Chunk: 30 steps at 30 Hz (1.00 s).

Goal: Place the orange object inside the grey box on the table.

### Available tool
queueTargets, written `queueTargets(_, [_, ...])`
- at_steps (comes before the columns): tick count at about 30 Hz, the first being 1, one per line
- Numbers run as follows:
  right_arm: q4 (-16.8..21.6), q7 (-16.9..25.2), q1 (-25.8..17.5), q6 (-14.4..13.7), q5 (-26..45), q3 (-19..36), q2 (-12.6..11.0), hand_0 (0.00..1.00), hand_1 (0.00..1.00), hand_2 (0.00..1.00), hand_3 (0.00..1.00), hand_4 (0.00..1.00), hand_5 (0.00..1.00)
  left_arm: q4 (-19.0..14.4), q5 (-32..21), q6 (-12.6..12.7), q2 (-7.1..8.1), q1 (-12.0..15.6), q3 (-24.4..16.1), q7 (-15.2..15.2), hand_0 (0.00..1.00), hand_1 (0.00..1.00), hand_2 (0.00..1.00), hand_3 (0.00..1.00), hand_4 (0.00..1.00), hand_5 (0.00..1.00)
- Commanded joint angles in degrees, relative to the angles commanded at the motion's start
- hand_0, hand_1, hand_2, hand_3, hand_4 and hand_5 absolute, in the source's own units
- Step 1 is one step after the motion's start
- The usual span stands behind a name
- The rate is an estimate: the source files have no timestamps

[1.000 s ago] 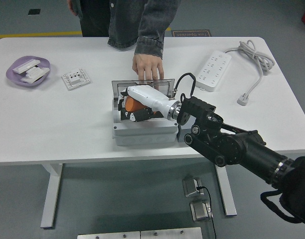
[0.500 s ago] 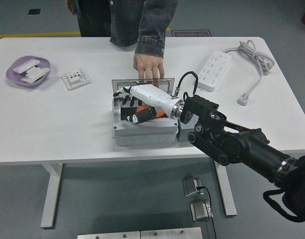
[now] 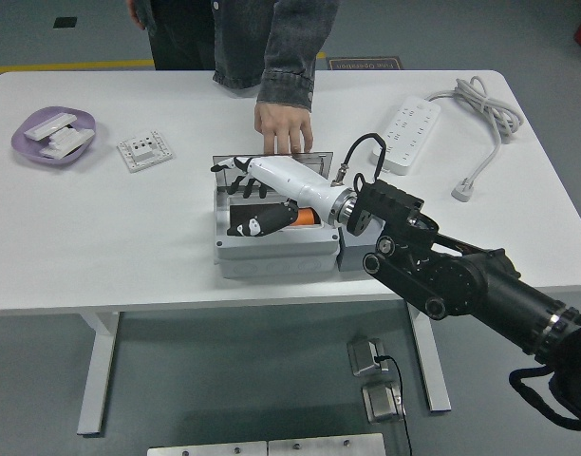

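The right hand hovers over the grey box, fingers spread wide and holding nothing. The orange object lies inside the box (partly hidden by the hand), and a person's hand rests at the box's far edge.

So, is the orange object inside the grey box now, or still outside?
Inside. The orange object lies within the walls of the grey box, under the right hand, whose spread fingers hold nothing.
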Motion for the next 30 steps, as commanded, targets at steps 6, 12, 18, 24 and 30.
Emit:
queueTargets(6, [4.3, -0.2, -0.5, 0.1, 1.5, 1.1, -0.9, 0.411, 0.497, 0.591, 0.850, 0.957, 0.332, 0.0, -0.1, -0.1, -0.13, 0.1, 0.2, -0.1, 0.665, 0.681, 0.647, 0.674, 0.632, 0.172])
queueTargets(12, [6.3, -0.3, 0.5, 0.4, 3.7, 4.5, -2.5, 0.413, 0.493, 0.582, 0.836, 0.957, 0.341, 0.0, -0.2, -0.1, -0.22, 0.0, 0.3, -0.1, 0.665, 0.681, 0.646, 0.674, 0.632, 0.171])
queueTargets(18, [3.1, -0.2, 3.9, 0.7, 4.6, 9.3, -4.7, 0.388, 0.477, 0.575, 0.816, 0.955, 0.342, 0.0, -0.1, -0.1, -0.02, -0.1, 0.4, -0.1, 0.665, 0.681, 0.644, 0.674, 0.632, 0.172])
queueTargets(24, [-4.2, 0.1, 6.9, 1.3, 5.8, 10.3, -5.4, 0.394, 0.476, 0.572, 0.805, 0.954, 0.349, 0.0, 0.2, -0.1, 0.27, -0.4, 0.4, -0.1, 0.665, 0.681, 0.642, 0.674, 0.631, 0.172])
queueTargets(30, [-10.1, 0.0, 5.9, 1.2, 5.9, 8.3, -4.7, 0.394, 0.476, 0.572, 0.805, 0.954, 0.349, 0.0, 0.6, -0.1, 0.33, -0.8, 0.2, 0.0, 0.665, 0.681, 0.642, 0.674, 0.631, 0.172])
